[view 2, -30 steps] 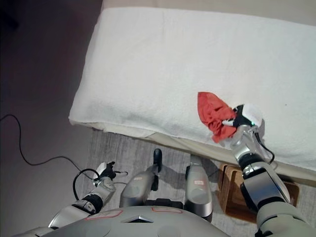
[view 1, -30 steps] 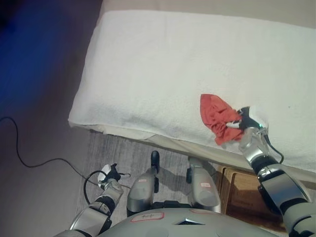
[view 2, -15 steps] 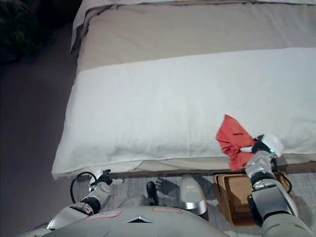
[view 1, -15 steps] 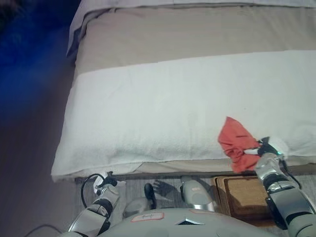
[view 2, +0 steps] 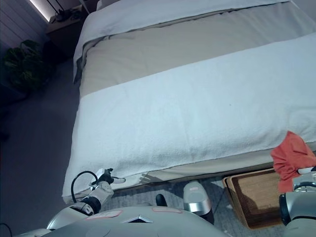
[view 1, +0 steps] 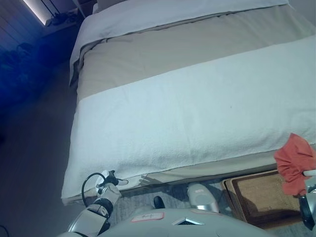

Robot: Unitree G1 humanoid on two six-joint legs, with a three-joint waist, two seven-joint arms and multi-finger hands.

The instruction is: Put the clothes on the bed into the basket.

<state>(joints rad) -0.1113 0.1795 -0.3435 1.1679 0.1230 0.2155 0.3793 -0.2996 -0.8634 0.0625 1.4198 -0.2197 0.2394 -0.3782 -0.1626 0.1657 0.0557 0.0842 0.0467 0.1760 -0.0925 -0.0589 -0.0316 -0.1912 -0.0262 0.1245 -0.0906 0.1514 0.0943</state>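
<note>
A red cloth point(view 2: 290, 159) hangs bunched from my right hand point(view 2: 306, 171) at the right edge of the views. Only a white fingertip and the wrist show beside the cloth. The cloth hangs past the bed's front edge, above the near right part of a brown woven basket point(view 2: 249, 193) that stands on the floor against the bed. The cloth also shows in the left eye view point(view 1: 295, 162), above the basket point(view 1: 256, 197). My left hand point(view 1: 109, 178) hangs low by the bed's front left corner, fingers relaxed and empty.
The bed has a white blanket point(view 1: 197, 118) across its near part and a beige sheet point(view 1: 187, 49) beyond it. No other clothes show on it. A dark plant point(view 2: 22, 64) stands on the floor at the far left.
The camera has tilted up, so more of the bed shows. My right hand has carried the red cloth off the bed top, past the front edge, to above the basket.
</note>
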